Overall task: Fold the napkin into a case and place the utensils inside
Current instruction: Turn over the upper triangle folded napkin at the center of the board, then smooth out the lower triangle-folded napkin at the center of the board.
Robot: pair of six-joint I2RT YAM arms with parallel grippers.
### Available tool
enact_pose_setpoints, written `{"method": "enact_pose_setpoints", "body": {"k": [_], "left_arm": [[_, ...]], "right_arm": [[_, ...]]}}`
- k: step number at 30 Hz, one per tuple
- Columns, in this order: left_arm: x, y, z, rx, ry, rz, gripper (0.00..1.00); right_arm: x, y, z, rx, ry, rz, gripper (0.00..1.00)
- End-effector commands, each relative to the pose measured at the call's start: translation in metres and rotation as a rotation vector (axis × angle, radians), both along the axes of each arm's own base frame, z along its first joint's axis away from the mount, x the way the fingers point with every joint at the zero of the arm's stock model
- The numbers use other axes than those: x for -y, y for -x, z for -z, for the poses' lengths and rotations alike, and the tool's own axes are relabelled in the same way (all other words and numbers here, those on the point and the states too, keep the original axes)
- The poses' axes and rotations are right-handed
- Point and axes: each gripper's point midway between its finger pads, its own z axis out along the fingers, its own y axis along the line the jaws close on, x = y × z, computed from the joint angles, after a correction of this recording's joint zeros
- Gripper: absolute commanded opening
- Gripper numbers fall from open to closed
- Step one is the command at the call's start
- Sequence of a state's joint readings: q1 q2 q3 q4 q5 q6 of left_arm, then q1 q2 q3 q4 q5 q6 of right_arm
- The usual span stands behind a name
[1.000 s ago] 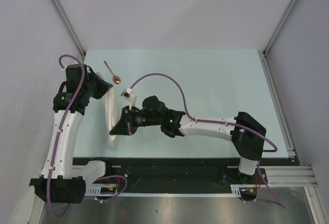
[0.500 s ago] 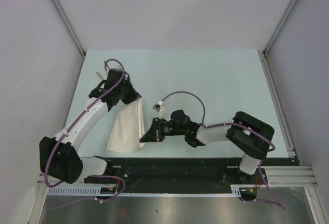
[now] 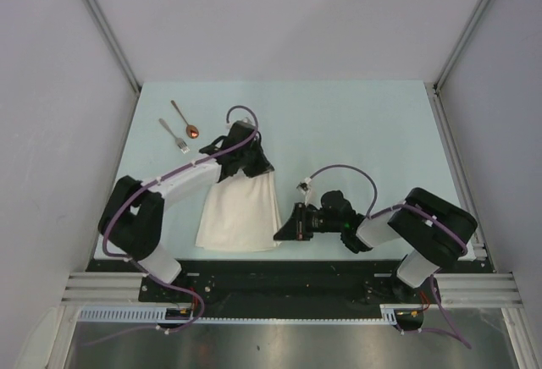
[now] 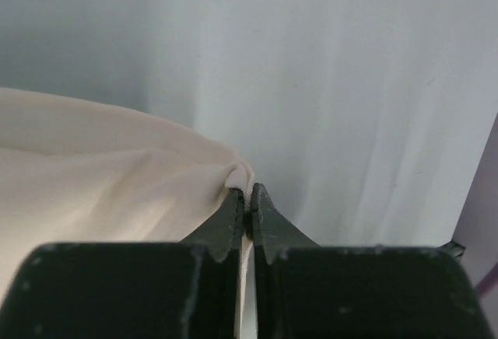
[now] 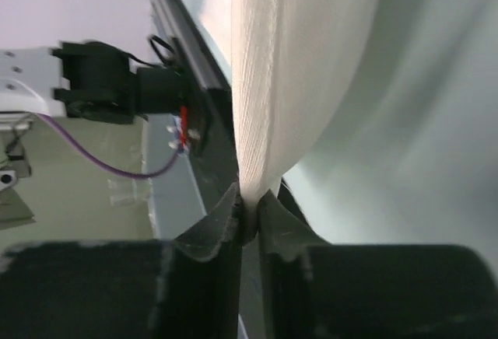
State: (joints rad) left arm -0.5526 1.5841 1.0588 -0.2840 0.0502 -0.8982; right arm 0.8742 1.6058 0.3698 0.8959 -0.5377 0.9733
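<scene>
The cream-white napkin (image 3: 237, 212) lies spread as a wide sheet near the table's front edge, left of centre. My left gripper (image 3: 258, 168) is shut on its far right corner; the left wrist view shows the cloth (image 4: 101, 168) bunched at the closed tips (image 4: 247, 195). My right gripper (image 3: 278, 235) pinches the near right corner, and in its own view the cloth (image 5: 288, 67) rises from between the tips (image 5: 249, 203). The silver fork (image 3: 174, 134) and the copper-bowled spoon (image 3: 185, 118) lie side by side at the far left, apart from the napkin. No case shape shows.
The pale green table (image 3: 364, 132) is bounded by a black base strip (image 3: 296, 272) at the near edge and an aluminium rail (image 3: 457, 174) on the right. Grey walls stand on the left, far and right sides.
Both arms have swept to the right with the napkin, which has opened from a narrow strip at the left into a wide sheet. The fork now shows from under the left arm.
</scene>
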Motion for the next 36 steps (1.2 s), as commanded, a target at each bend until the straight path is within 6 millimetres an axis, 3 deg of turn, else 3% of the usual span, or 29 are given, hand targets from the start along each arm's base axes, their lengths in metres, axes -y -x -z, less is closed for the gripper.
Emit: {"method": "enact_pose_setpoints", "body": {"k": [1,2,4,5,7,8,9,10,11,12,13,14,16,17,19,23,26,30,32,36], "left_arm": [[0.047,-0.038,-0.046,0.196,0.077,0.06,0.13],[0.053,-0.039,-0.044,0.187,0.071,0.081,0.3],[0.059,-0.035,-0.042,0.16,0.044,0.134,0.49],[0.057,-0.032,-0.046,0.146,0.024,0.151,0.54],[0.049,-0.025,-0.053,0.177,-0.026,0.193,0.57],[0.041,-0.016,-0.048,0.169,-0.053,0.208,0.98],[0.035,-0.01,-0.065,0.225,-0.065,0.243,1.0],[0.023,0.002,-0.056,0.195,-0.108,0.25,1.0],[0.018,0.008,-0.058,0.214,-0.121,0.261,0.93],[0.015,0.018,-0.075,0.275,-0.122,0.296,0.9],[0.009,0.031,-0.061,0.254,-0.148,0.313,0.88],[0.007,0.039,-0.061,0.257,-0.15,0.328,0.75],[0.013,0.062,-0.06,0.272,-0.145,0.377,0.61],[0.012,0.075,-0.043,0.246,-0.162,0.401,0.56],[0.021,0.1,-0.026,0.228,-0.149,0.456,0.54],[0.046,0.145,0.004,0.168,-0.146,0.545,0.61],[0.055,0.167,0.025,0.123,-0.196,0.583,0.6],[0.057,0.177,0.033,0.114,-0.275,0.603,0.55],[0.054,0.182,0.039,0.093,-0.297,0.602,0.48],[0.049,0.192,0.051,0.049,-0.305,0.605,0.47]], "right_arm": [[0.026,0.022,0.027,-0.054,0.085,-0.042,0.26],[0.031,0.021,0.03,-0.061,0.115,-0.024,0.36],[0.054,0.024,0.052,-0.124,0.25,0.042,0.5],[0.064,0.024,0.051,-0.117,0.312,0.066,0.59],[0.075,0.016,0.042,-0.104,0.355,0.119,0.64],[0.085,0.011,0.033,-0.075,0.384,0.169,0.71],[0.094,0.002,0.028,-0.064,0.391,0.217,0.73],[0.101,-0.004,0.024,-0.053,0.398,0.252,0.74],[0.111,-0.005,0.021,-0.051,0.403,0.269,0.74],[0.114,-0.01,0.017,-0.046,0.39,0.282,0.74],[0.121,-0.02,0.015,-0.06,0.375,0.312,0.71],[0.122,-0.024,0.013,-0.06,0.364,0.316,0.68],[0.12,-0.033,0.01,-0.071,0.353,0.286,0.6],[0.119,-0.037,0.01,-0.065,0.357,0.283,0.58],[0.112,-0.043,0.01,-0.074,0.356,0.262,0.54],[0.101,-0.077,0.003,-0.028,0.336,0.262,0.45],[0.09,-0.103,0.004,-0.009,0.344,0.239,0.33],[0.074,-0.123,0.007,-0.031,0.308,0.187,0.25],[0.066,-0.132,0.011,-0.04,0.292,0.18,0.19],[0.056,-0.146,0.011,-0.051,0.254,0.182,0.12]]}}
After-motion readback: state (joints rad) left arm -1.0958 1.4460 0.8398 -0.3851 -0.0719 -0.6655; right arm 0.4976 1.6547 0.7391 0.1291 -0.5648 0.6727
